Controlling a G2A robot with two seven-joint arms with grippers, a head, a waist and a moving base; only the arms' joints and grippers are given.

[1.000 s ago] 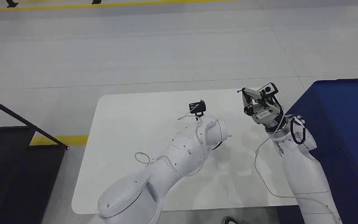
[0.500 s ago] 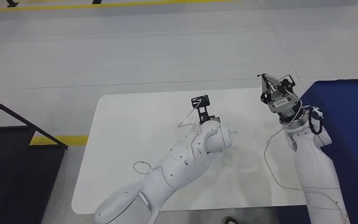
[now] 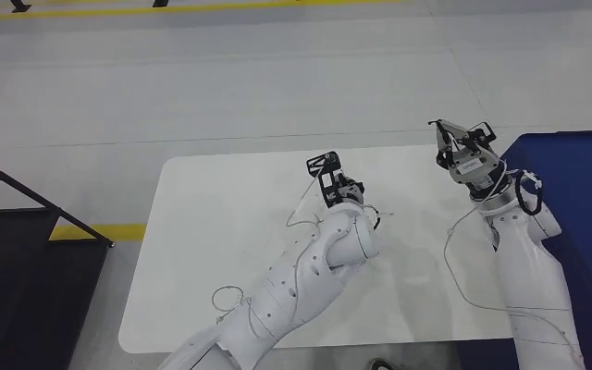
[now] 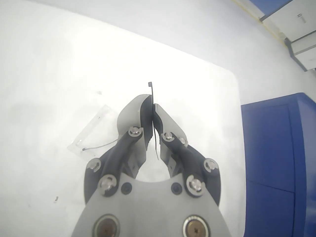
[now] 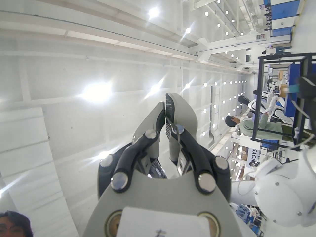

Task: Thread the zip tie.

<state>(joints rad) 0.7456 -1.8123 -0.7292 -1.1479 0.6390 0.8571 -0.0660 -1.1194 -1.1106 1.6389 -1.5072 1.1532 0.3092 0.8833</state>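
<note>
Pinching a black zip tie point(image 4: 151, 94) between closed fingers, the robot's left gripper point(image 4: 152, 104) hangs above the white tabletop point(image 4: 61, 62), well off the surface. The grip falls on the strap a short way below the square head, which pokes out past the fingertips, while the pointed tail trails back loose between the gripper's links. Holding it so appears meant to keep the head's slot exposed and steady as a target, with the free tail available for the other arm to bend round and feed through. Over by the tabletop's far right corner, well apart from the left, the right gripper point(image 5: 165, 107) is raised with its fingers aimed at the hall ceiling, tips pressed together. A thin dark line runs by one pad, but whether anything is pinched there cannot be told. Judged from its pose, that arm is parked out of the way or waiting its turn, not yet at the tail. On the tabletop beneath the left gripper lies a clear plastic bag point(image 4: 91, 134) with a spare tie point(image 4: 98, 146) in or on it, apparently the supply. A blue cabinet point(image 4: 271, 149) stands just beside the tabletop's right edge. No loop has been formed, so the threading looks barely begun, and bringing so slim a tail to so small a slot is the delicate part ahead.
</note>
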